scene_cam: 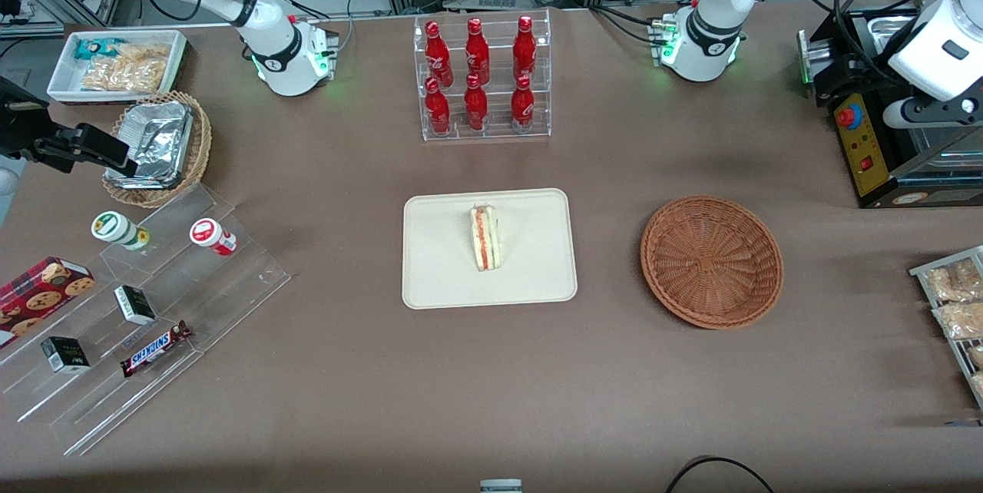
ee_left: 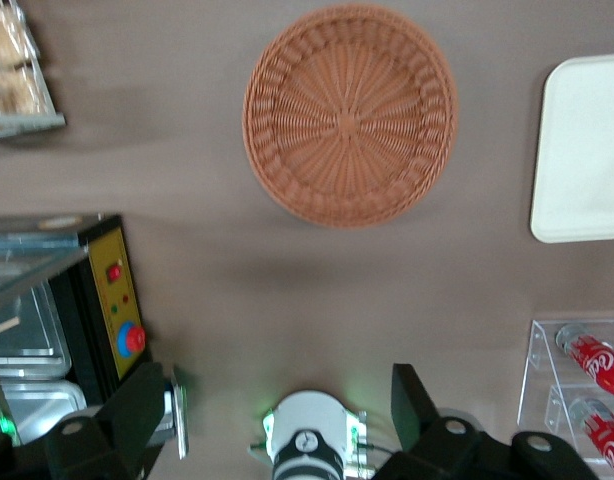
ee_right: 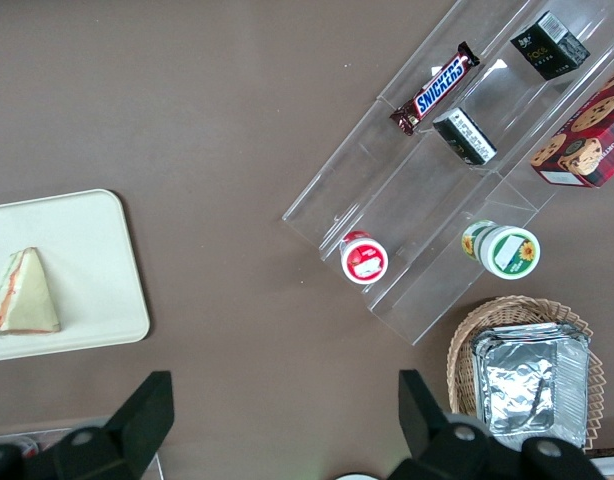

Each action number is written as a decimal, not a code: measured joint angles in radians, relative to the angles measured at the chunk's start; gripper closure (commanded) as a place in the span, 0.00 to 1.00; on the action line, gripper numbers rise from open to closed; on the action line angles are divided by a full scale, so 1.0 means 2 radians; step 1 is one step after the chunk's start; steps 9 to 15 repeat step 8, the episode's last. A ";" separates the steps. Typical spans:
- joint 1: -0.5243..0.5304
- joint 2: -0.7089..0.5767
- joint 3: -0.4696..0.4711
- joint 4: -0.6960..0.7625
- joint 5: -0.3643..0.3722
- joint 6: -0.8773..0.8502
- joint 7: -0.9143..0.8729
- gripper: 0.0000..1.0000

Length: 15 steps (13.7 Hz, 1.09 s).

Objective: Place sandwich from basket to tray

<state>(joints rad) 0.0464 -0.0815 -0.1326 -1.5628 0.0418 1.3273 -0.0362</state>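
The sandwich (scene_cam: pixel 485 238) stands on a narrow edge on the tray (scene_cam: pixel 438 278) mid-counter, the basket (scene_cam: pixel 712 261) sits beside it toward the working arm's end, and the hand (ee_left: pixel 277 425), fingers spread and holding nothing, hangs high above the counter (scene_cam: pixel 491 385).

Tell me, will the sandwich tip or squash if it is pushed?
The sandwich stands on a narrow edge on the tray, so it may tip. Its bread looks soft, probably squashing easily. The open claw is high above the table, near the basket.
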 measured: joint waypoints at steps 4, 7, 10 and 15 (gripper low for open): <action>0.000 0.001 0.009 0.000 -0.004 0.029 0.010 0.00; 0.000 0.010 0.019 0.003 -0.018 0.039 0.010 0.00; 0.000 0.014 0.020 0.008 -0.018 0.040 0.010 0.00; 0.000 0.014 0.020 0.008 -0.018 0.040 0.010 0.00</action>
